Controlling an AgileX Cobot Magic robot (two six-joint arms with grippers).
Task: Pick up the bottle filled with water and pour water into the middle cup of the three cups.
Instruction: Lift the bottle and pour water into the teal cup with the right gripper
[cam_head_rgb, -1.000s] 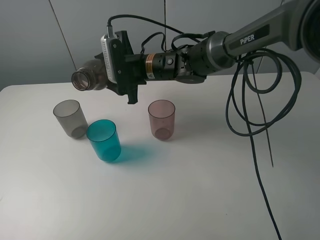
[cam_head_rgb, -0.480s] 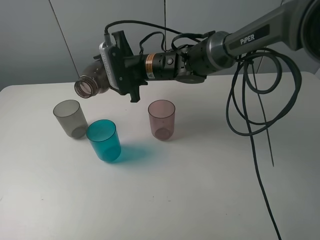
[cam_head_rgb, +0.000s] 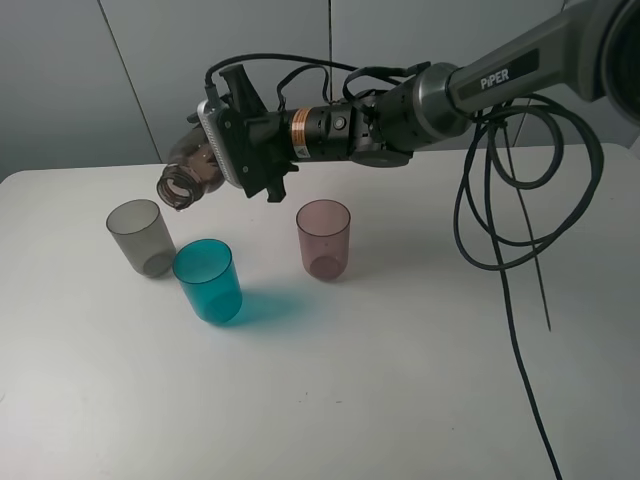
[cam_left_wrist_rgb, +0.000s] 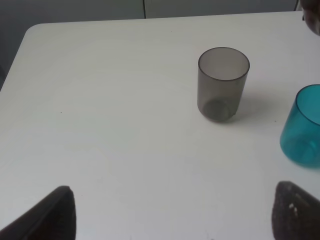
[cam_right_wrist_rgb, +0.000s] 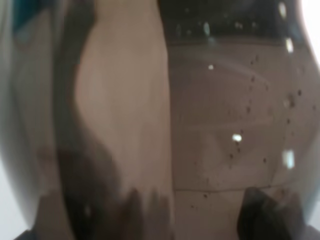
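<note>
Nearest to us, in the left wrist view, the left gripper (cam_left_wrist_rgb: 177, 220) stands with its two dark fingertips (cam_left_wrist_rgb: 60, 215) wide apart. Nothing lies between them but the bare white desk (cam_left_wrist_rgb: 115, 130), so it has hold of nothing. Beyond it stand the grey cup (cam_left_wrist_rgb: 223, 82) and, at the side of that view, the teal middle cup (cam_left_wrist_rgb: 304, 127).

From the high camera, the middle cup (cam_head_rgb: 207, 280) is the cup closest to the front edge of the desk (cam_head_rgb: 380, 400). It stands upright, left of centre, with a blue-green tinted shadow beside it. We cannot tell whether there is water in it. Farther back and toward the left edge stands the grey cup (cam_head_rgb: 135, 236), close to the middle cup. The pink-mauve cup (cam_head_rgb: 323, 238) stands about as far back, near the middle of the desk and clearly apart from the other two.

Farther still, above the back part of the desk, the right gripper (cam_head_rgb: 232, 140) is clamped tight on the bottle (cam_head_rgb: 188, 176) and holds it in the air. The bottle is tipped, its open mouth pointing down toward the front-left. In this view the mouth shows just above and right of the grey cup's rim, touching no cup. In the right wrist view the smoky bottle (cam_right_wrist_rgb: 200, 125) fills the picture, with small drops on its wall. A black cable (cam_head_rgb: 510, 300) hangs from the right arm over the right side of the desk.
</note>
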